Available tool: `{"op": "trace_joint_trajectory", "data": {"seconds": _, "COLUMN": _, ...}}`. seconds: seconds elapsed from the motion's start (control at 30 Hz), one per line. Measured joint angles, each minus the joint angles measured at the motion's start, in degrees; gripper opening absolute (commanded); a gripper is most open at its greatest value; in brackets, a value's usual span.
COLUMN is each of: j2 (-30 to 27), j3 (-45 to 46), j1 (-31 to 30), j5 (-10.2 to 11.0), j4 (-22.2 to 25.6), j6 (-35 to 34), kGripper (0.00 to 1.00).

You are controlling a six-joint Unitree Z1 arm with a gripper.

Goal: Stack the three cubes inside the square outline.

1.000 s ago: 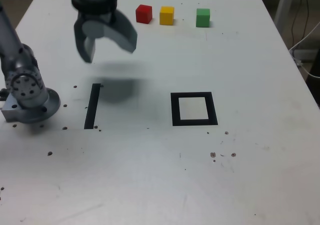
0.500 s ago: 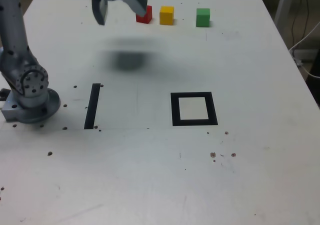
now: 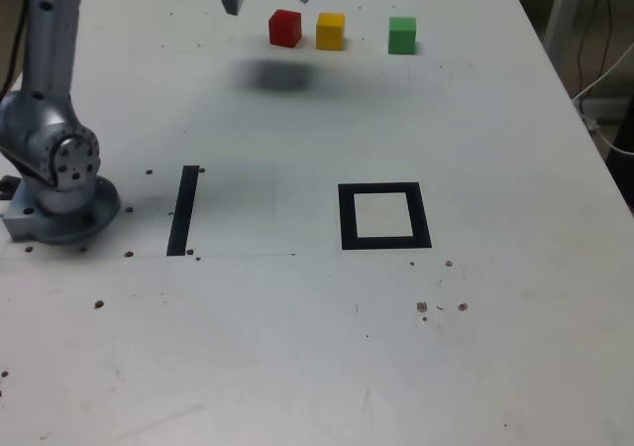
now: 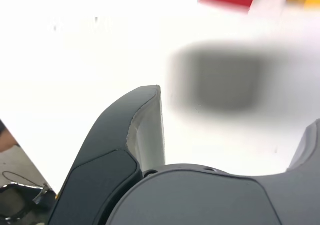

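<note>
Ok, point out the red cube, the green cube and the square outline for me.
red cube (image 3: pixel 284 28), exterior view, on its front face.
green cube (image 3: pixel 401 36), exterior view, on its front face.
square outline (image 3: pixel 346 218), exterior view, on the black tape of the side toward that view's left.

- The red cube (image 3: pixel 284 28) sits flat on the surface at the far edge, leftmost of the row in the exterior view.
- The yellow cube (image 3: pixel 330 31) stands just beside it, apart.
- The green cube (image 3: pixel 401 35) lies further to the exterior view's right, with a wider gap.
- The square outline (image 3: pixel 384 216), thick black tape around a white centre, lies well nearer, holding no cube.
</note>
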Motion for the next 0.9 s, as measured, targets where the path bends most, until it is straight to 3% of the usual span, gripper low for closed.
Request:
{"op": "trace_joint_trajectory", "data": {"seconds": 0.63, "j2": 11.3, "j3": -10.6, "j1": 2.2, "j5": 1.1, "j4": 2.0, "j6": 0.4, "kGripper": 0.93}}
{"op": "trace_joint_trajectory", "data": {"seconds": 0.9, "j2": 13.4, "j3": -12.1, "j1": 2.9, "j5": 1.2, "j4": 2.3, "j6": 0.4, "kGripper": 0.92}}
